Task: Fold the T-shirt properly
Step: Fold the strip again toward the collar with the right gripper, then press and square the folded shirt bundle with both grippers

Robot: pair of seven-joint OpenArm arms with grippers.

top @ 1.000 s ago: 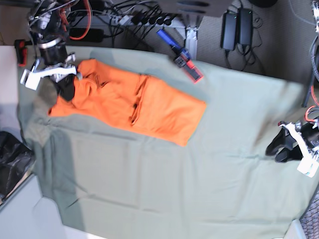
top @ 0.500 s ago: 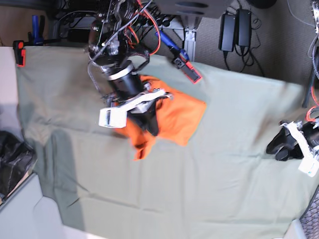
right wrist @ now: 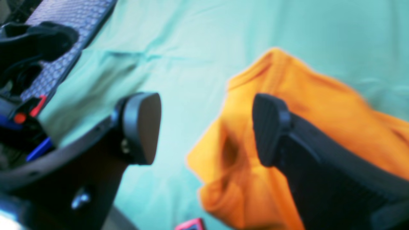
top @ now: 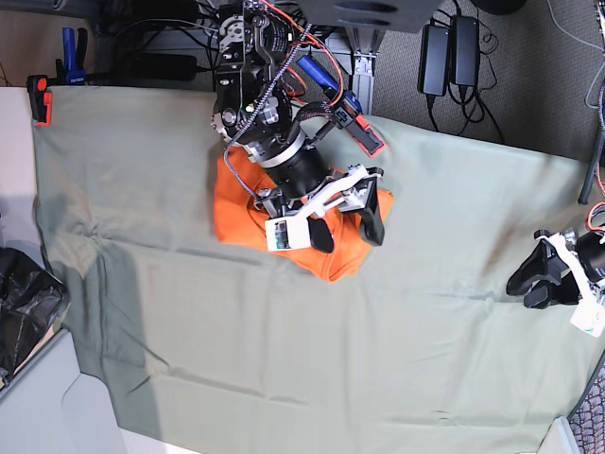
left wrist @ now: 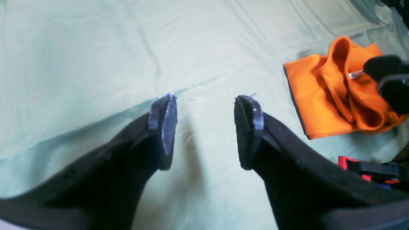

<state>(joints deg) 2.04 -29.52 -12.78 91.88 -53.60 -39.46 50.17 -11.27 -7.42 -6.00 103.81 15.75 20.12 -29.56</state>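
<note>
While my right gripper [top: 348,230] hangs with jaws spread wide over the folded orange T-shirt [top: 236,203], nothing is pinched. Far right, well above the sage-green cloth [top: 189,322], my left gripper [left wrist: 204,127] gapes open, empty.

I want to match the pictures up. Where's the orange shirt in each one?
Base: the shirt lies upper middle, under the right gripper.
Left wrist: right edge.
Right wrist: centre to lower right, behind one finger.
Shared landmark: the green cloth under it.
</note>
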